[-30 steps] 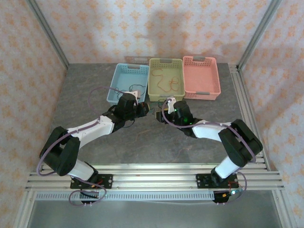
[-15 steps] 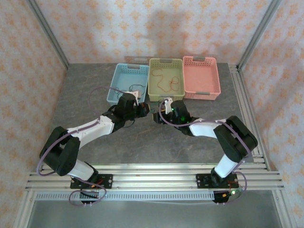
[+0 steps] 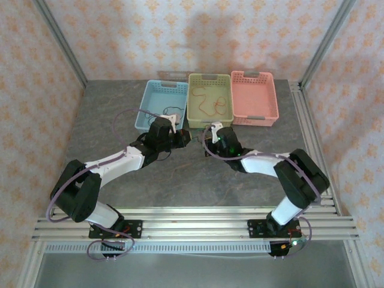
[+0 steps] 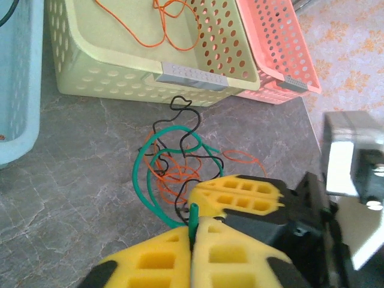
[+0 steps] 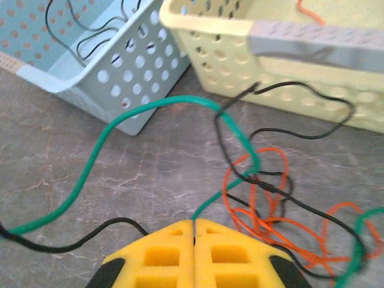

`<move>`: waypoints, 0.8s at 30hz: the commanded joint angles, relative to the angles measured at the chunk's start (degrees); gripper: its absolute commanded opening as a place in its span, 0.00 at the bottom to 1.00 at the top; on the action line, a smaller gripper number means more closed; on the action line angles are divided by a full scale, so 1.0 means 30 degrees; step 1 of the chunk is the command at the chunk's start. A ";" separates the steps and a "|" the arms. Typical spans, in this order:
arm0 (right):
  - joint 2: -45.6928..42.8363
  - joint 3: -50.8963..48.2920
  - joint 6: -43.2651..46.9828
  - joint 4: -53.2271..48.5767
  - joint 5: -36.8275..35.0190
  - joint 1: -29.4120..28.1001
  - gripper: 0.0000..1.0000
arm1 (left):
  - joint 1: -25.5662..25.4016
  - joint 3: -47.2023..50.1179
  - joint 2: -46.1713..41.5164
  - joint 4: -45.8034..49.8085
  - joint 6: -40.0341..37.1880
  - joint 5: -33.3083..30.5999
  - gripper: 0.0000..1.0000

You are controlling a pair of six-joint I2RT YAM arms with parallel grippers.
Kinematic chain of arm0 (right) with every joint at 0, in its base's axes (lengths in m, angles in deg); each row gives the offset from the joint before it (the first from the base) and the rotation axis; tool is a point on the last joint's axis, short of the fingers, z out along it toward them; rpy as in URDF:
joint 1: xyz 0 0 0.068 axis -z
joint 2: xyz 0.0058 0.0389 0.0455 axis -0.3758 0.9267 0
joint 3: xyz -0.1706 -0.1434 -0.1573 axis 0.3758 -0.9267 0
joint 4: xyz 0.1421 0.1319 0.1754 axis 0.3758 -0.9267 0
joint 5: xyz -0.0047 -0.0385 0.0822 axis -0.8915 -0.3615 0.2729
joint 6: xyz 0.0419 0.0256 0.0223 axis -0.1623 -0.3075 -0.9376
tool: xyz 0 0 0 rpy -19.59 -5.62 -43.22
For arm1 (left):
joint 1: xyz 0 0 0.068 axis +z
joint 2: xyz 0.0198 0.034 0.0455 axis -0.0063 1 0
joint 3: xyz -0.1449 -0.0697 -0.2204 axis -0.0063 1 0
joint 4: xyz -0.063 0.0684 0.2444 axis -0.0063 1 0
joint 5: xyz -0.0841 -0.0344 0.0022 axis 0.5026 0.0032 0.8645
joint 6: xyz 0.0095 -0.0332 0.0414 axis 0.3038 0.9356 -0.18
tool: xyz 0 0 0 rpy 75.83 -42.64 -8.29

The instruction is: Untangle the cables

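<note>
1. Where the two arms meet in front of the baskets, the left tool (image 4: 192, 233) has its yellow pads pressed nearly together, and a stub of the green cable (image 5: 99, 153) stands up out of the seam between them.
2. The right tool (image 5: 194, 231) is closed as well. A green strand runs into the line between its pads, so it appears to grip the same cable at another point. In the left wrist view the two tools sit just beside each other.
3. Just beyond the pads lies the knot. The green cable loops around a bunch of thin orange cables (image 4: 180, 175), and a black cable (image 5: 300, 86) winds through both. All of it rests on the counter (image 3: 180, 180), near the front wall of the yellow-green basket (image 4: 120, 78).
4. Further out, an orange cable (image 4: 162, 33) lies inside the yellow-green basket and a black one (image 5: 90, 36) inside the blue basket (image 5: 129, 75). The pink basket (image 3: 254, 74) stands just beside them.
5. The step in hand seems to be working the green cable out of the knot, with both tools holding it.
6. The next move probably calls for drawing the tools apart slowly, or lifting, so the green loops slip off the orange strands. The orange and black cables may drag along if they snag.
</note>
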 commanded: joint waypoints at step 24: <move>-0.3766 -0.3822 -0.0252 0.4790 -0.5174 0.0663 0.00 | 0.0074 -0.5083 0.4062 0.8027 -0.0699 -0.2453 0.67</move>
